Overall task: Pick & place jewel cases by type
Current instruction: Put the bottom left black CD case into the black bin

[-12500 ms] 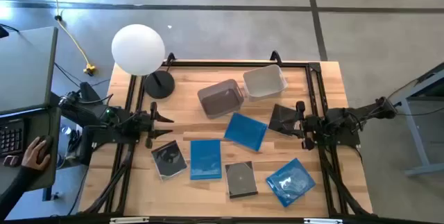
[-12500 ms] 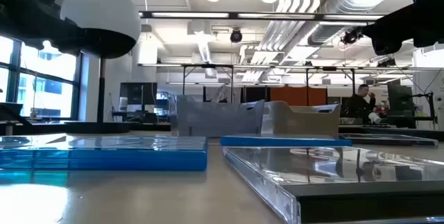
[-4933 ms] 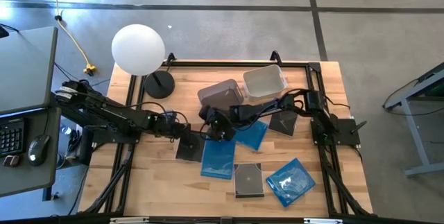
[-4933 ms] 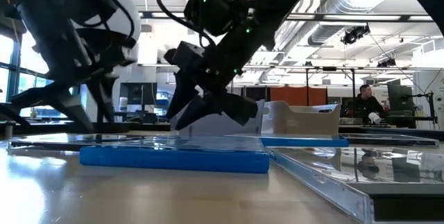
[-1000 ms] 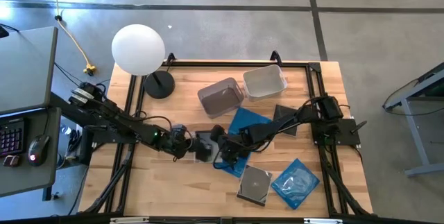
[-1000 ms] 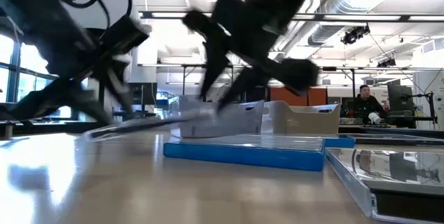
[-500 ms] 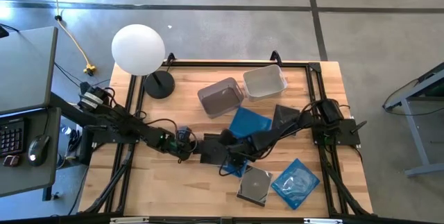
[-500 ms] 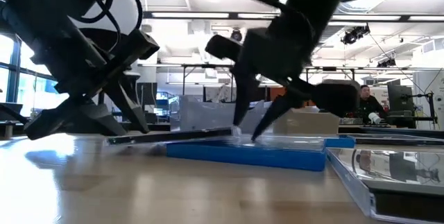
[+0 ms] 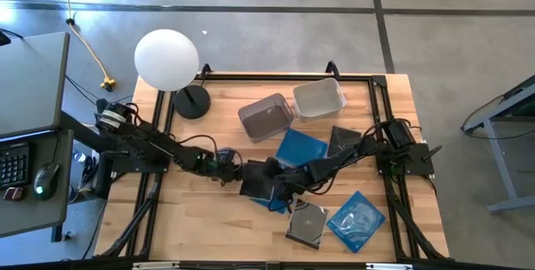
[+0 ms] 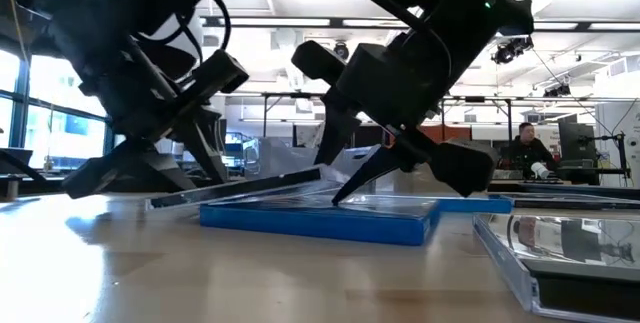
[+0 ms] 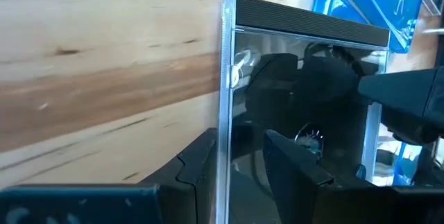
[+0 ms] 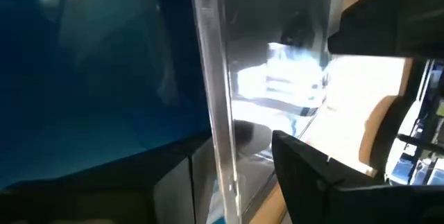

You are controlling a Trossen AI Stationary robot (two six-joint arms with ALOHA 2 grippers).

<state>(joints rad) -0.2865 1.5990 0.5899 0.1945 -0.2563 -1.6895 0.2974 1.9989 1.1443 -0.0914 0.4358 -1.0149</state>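
In the high view's lower middle, a clear-fronted dark jewel case (image 9: 306, 221) and a blue jewel case (image 9: 356, 218) lie flat. Just above, at frame centre, the left gripper (image 9: 236, 172) and right gripper (image 9: 277, 178) each have part-open fingers around opposite edges of one dark jewel case (image 10: 255, 189), tilted over a blue case (image 10: 318, 219). Farther up sit another blue case (image 9: 298, 148), a grey tub (image 9: 267, 117) and a clear tub (image 9: 318, 97).

My high camera looks straight down on the whole surface (image 9: 217, 220). My low one sits at surface level, facing the room. Each wrist camera peers closely past its own gripper; both share the dark jewel case (image 11: 305, 106) between them.
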